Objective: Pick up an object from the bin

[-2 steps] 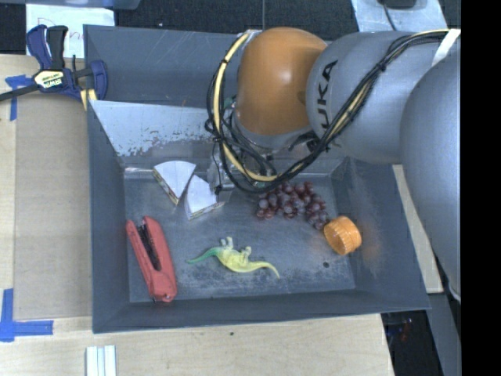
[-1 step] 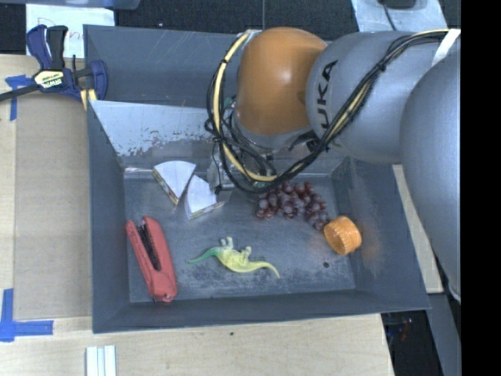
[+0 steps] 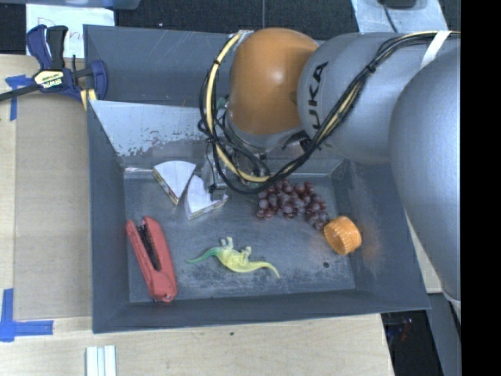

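Note:
My gripper (image 3: 217, 177) hangs under the arm's orange cover near the back of the bin, mostly hidden by the cover and cables. It is down just above a pale, shiny wedge-shaped piece (image 3: 203, 202). A white triangular wedge with a tan edge (image 3: 174, 177) lies right beside it on the left. To the gripper's right lies a bunch of dark purple grapes (image 3: 291, 200).
A red folding tool with a black insert (image 3: 153, 258) lies along the bin's left side. A green and yellow toy lizard (image 3: 235, 258) sits near the front wall. An orange cylinder (image 3: 342, 235) rests at the right. The arm covers the bin's back right.

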Tool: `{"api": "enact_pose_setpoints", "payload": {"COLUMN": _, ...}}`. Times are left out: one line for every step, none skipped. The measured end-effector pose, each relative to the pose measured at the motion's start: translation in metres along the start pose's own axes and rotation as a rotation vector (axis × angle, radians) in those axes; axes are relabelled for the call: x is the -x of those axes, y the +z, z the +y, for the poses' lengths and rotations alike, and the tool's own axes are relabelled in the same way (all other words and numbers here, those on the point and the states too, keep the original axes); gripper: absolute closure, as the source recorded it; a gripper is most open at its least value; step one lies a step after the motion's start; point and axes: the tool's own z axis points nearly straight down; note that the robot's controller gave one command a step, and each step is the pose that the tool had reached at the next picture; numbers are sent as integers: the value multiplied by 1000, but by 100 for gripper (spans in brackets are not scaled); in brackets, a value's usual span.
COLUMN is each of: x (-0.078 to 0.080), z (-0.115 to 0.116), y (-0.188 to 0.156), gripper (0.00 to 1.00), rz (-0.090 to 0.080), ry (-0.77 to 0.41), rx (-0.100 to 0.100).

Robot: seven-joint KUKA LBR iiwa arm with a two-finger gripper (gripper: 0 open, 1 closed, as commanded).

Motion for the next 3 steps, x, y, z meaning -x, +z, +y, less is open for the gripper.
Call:
{"api": "enact_pose_setpoints", "payload": {"x": 2, "z": 0, "y": 38, "gripper": 100, "rz": -1, "ry": -208, "rx": 0}}
{"api": "enact_pose_setpoints", "payload": {"x": 12, "z": 21, "y": 55, "gripper": 0, "rz": -8, "ry": -119, "rx": 3}}
{"api": "enact_pose_setpoints", "payload": {"x": 15, "z": 27, "y": 55, "gripper": 100, "rz": -11, "ry": -95, "rx": 4}}
